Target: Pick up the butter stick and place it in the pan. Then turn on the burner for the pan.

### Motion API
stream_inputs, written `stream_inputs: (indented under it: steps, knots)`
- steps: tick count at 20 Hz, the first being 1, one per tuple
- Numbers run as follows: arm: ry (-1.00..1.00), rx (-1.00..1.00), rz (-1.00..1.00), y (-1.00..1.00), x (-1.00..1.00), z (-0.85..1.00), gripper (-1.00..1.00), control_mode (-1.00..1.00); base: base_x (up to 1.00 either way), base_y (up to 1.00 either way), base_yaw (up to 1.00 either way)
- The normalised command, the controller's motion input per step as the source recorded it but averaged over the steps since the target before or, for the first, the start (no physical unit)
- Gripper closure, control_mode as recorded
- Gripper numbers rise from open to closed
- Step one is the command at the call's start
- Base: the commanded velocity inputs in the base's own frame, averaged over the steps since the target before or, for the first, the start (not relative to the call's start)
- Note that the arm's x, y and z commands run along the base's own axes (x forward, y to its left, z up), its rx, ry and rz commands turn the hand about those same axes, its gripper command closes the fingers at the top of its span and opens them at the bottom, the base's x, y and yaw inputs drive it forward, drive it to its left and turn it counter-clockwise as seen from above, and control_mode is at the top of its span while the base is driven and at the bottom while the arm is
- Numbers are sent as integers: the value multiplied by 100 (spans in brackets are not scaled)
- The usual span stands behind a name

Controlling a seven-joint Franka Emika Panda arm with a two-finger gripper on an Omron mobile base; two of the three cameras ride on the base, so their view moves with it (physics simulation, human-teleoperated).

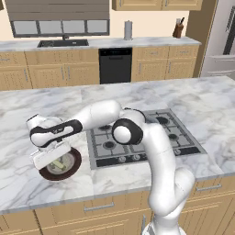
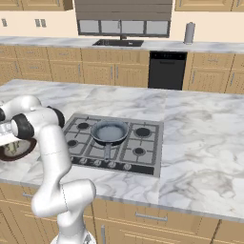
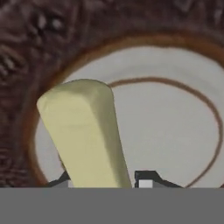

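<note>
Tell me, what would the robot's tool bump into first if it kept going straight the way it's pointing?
The butter stick. It already sits between the tool tips, which point down at the brown plate. Past the butter comes the plate's pale middle, though how close is hard to judge.

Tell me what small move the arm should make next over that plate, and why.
Probably a short straight lift. In the hand view the butter stick sits between the gripper's fingertips, which look closed on its sides, and it still lies on the dark brown plate. The pan waits on the stove to the arm's right, so raising first clears the plate's rim.
</note>
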Motion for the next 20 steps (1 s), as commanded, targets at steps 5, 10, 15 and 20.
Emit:
stream_inputs:
  steps: [5,10,15,20]
  knots:
    - [-5,6,0,-17,-6,5,100,-100,0,0,0]
    - [-17,1,0,-20,-26,58,100,-100,0,0,0]
    - [-15,3,-4,-33,-23,78,100,-100,0,0,0]
    - [-6,8,-8,-62,0,57,100,-100,0,0,0]
